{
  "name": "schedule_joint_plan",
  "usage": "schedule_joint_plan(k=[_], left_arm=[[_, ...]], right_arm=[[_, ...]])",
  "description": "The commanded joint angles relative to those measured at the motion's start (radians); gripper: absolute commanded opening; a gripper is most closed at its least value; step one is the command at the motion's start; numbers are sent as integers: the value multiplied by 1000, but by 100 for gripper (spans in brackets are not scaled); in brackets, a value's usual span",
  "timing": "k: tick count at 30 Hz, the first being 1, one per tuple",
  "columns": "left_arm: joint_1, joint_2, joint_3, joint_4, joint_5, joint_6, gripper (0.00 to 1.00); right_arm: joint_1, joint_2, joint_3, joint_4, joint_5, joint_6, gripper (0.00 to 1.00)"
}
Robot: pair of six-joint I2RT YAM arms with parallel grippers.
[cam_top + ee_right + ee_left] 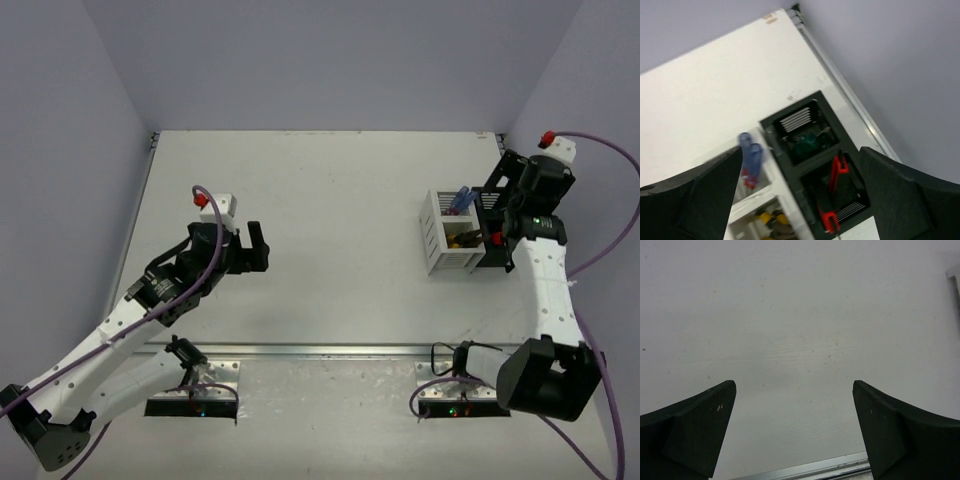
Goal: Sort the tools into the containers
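Observation:
The white slatted bin (445, 233) stands at the right of the table, and the black bin (492, 232) touches its right side. In the right wrist view the white bin (751, 200) holds blue-handled screwdrivers (750, 159) and yellow-and-black pliers (771, 222). The black bin (815, 165) holds a green-handled screwdriver (809, 142) and red-and-black cutters (835, 192). My right gripper (512, 205) is open and empty above the black bin. My left gripper (257, 248) is open and empty over bare table at the left; its fingers (700, 430) frame only tabletop.
A metal rail (330, 350) runs along the table's near edge in front of the arm bases. Grey walls close the table at the back and on both sides. A wall-foot strip (840, 80) passes just to the right of the black bin.

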Motion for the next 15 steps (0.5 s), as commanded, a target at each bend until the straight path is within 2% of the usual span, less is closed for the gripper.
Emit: schedule_joint_plan(k=[1, 3, 6, 10, 15], left_arm=[[34, 39, 43, -24, -140, -54, 100], [67, 28, 47, -32, -176, -66, 100], [128, -15, 43, -31, -221, -80, 100], [182, -84, 35, -31, -274, -97, 100], [207, -132, 9, -4, -282, -83, 100]], right_arm=[[78, -92, 216, -353, -164, 156, 99], [183, -149, 216, -440, -158, 131, 99], [303, -244, 127, -490, -150, 94, 99], [360, -330, 41, -558, -204, 35, 99], [394, -576, -57, -622, -267, 8, 99]])
